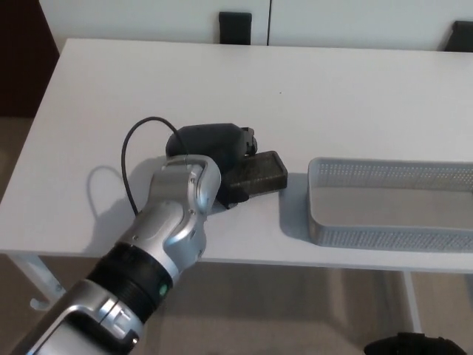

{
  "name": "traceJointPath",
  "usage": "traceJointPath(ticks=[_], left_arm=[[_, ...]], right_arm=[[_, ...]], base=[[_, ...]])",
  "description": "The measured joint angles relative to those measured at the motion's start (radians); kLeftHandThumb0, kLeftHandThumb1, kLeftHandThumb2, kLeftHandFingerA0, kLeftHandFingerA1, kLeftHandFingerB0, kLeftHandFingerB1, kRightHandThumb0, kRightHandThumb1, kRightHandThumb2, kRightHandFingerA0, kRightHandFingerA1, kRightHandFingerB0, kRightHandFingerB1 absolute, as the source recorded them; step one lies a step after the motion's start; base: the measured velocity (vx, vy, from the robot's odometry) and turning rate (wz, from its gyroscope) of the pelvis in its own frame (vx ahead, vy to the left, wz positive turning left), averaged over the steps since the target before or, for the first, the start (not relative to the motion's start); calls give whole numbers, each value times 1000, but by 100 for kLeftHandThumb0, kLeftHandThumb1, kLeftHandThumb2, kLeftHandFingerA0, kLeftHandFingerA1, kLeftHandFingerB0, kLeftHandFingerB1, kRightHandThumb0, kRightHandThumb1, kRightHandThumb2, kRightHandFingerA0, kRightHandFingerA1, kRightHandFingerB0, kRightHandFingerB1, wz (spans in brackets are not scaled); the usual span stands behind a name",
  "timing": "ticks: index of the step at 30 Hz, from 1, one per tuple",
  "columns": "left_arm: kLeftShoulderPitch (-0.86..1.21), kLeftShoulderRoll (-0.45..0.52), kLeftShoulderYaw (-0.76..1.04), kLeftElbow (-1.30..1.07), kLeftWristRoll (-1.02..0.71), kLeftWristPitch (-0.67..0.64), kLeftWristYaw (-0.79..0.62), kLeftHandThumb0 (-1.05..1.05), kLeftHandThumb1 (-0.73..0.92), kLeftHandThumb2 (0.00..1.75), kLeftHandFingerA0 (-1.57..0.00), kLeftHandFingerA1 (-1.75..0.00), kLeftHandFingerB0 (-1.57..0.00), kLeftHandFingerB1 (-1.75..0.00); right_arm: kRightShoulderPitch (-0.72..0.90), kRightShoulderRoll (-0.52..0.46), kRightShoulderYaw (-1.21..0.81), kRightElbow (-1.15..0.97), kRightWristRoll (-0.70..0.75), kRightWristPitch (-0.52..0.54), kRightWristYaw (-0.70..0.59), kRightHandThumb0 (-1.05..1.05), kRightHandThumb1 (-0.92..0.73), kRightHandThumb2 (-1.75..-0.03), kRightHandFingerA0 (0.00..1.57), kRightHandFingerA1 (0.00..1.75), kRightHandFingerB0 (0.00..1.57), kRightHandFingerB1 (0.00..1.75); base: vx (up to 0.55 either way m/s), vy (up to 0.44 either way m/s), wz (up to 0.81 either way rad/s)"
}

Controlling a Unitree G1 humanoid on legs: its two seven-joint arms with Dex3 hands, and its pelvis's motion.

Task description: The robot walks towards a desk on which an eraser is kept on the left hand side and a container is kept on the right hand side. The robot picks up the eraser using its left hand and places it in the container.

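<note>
Dark flat eraser (pixel 259 171) lies left of grey mesh container (pixel 390 202), apart

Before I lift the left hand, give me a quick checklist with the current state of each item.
1. Left hand over the dark rectangular eraser: ok.
2. Fingers closed firmly on the eraser: cannot tell, the hand hides them.
3. Eraser off the white desk: cannot tell.
4. Grey mesh container empty and open-topped: ok.
5. Bare desk between eraser and container: ok.
6. Black cable clear of the eraser: ok.
</note>
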Motion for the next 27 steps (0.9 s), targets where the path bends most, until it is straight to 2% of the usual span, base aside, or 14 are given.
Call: traceJointPath(ticks=[4,5,6,9,10,11,13,14,15,16,17,21,24,27], left_arm=[[-10,11,4,5,-9,0,-29,-20,67,60,-98,-62,-46,-40],[-9,14,8,4,-14,0,-35,-20,70,61,-101,-70,-51,-41],[-7,16,12,4,-18,0,-40,-24,69,61,-102,-70,-58,-42],[11,21,48,-14,-40,0,-43,-24,67,60,-96,-74,-60,-44],[19,20,63,-23,-47,0,-41,-19,69,60,-101,-78,-63,-48],[30,20,84,-36,-58,-2,-36,-21,77,63,-99,-87,-61,-47],[54,16,131,-63,-82,-17,-19,-20,78,62,-99,-89,-79,-57],[67,10,158,-76,-95,-20,-11,-20,78,62,-99,-89,-79,-57],[80,4,185,-87,-110,-24,-3,-16,81,64,-103,-98,-82,-70],[91,-2,209,-95,-123,-30,5,-16,81,64,-103,-98,-82,-70],[102,-10,233,-103,-137,-36,12,-16,81,64,-103,-106,-84,-78],[130,-35,325,-120,-195,-52,36,-22,81,64,-110,-113,-86,-73],[134,-55,383,-128,-234,-57,49,-21,81,63,-112,-116,-89,-80],[142,-71,431,-148,-278,-72,66,-23,82,64,-114,-117,-89,-76]], right_arm=[[-11,-10,0,0,-1,6,4,-28,-46,-53,75,53,62,49],[-12,-13,0,2,-2,7,5,-29,-46,-53,77,53,62,49],[-13,-15,0,2,-2,8,6,-30,-47,-52,75,52,62,48],[-13,-22,2,2,-5,10,8,-33,-47,-53,76,52,62,48],[-13,-22,3,3,-6,10,9,-33,-47,-53,76,52,63,48],[-13,-23,3,3,-7,10,9,-30,-47,-52,75,52,63,48],[-12,-23,4,3,-10,10,9,-25,-47,-54,78,54,63,50],[-11,-23,3,3,-10,10,9,-25,-47,-54,78,54,63,50],[-10,-23,3,3,-11,10,9,-25,-47,-53,76,54,63,49],[-10,-23,3,3,-11,10,9,-25,-47,-53,76,54,63,49],[-10,-23,3,3,-11,11,9,-25,-47,-54,76,54,63,49],[-11,-22,3,4,-12,11,9,-25,-47,-54,76,54,64,50],[-12,-22,3,7,-12,11,9,-27,-48,-53,75,53,65,49],[-12,-22,3,14,-15,11,9,-30,-48,-53,75,52,64,48]], base=[[0,0,0],[0,0,0],[0,0,0],[0,0,0],[0,0,0],[0,0,0],[0,0,0],[0,0,0],[0,0,0],[0,0,0],[0,0,0],[0,0,0],[0,0,0],[0,0,0]])
